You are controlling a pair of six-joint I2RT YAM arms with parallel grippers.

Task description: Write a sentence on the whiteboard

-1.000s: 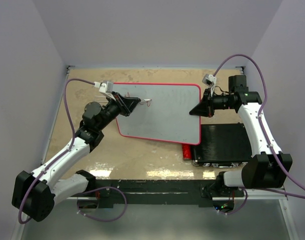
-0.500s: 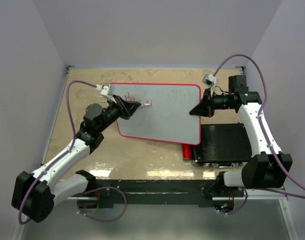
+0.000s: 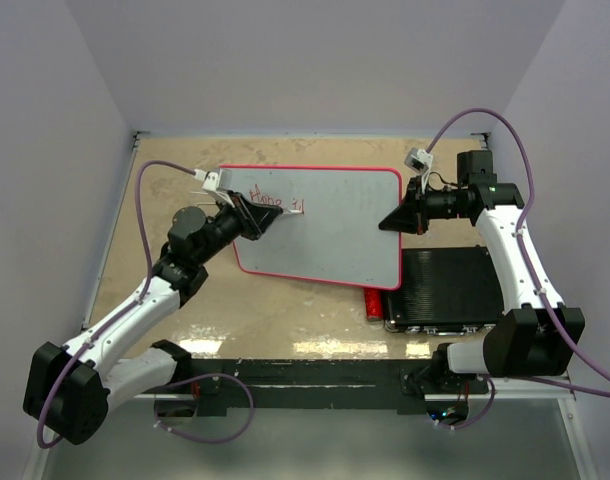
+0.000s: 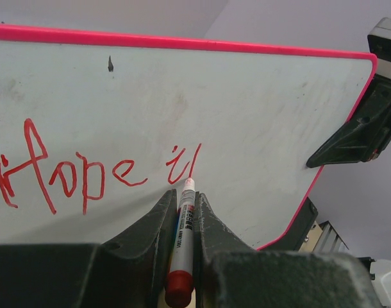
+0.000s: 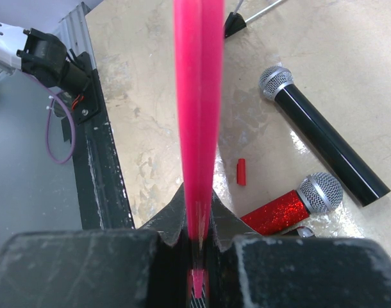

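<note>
red edge: right gripper (image 5: 197,196) pinches the whiteboard (image 3: 335,235)
left gripper (image 4: 183,194): squeezes the marker (image 4: 182,226)
the sentence (image 4: 85,183): shows more now; bare room right

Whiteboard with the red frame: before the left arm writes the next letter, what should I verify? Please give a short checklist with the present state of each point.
1. Thin white marker with a red end clamped in the left hand: ok.
2. Right hand shut on the red-framed edge of the large glossy white whiteboard: ok.
3. Red handwritten sentence is legible, "Hope" plus a started second word: ok.
4. Bare white board to the right of the last stroke: ok.
5. Marker tip touching the board surface: cannot tell.
</note>
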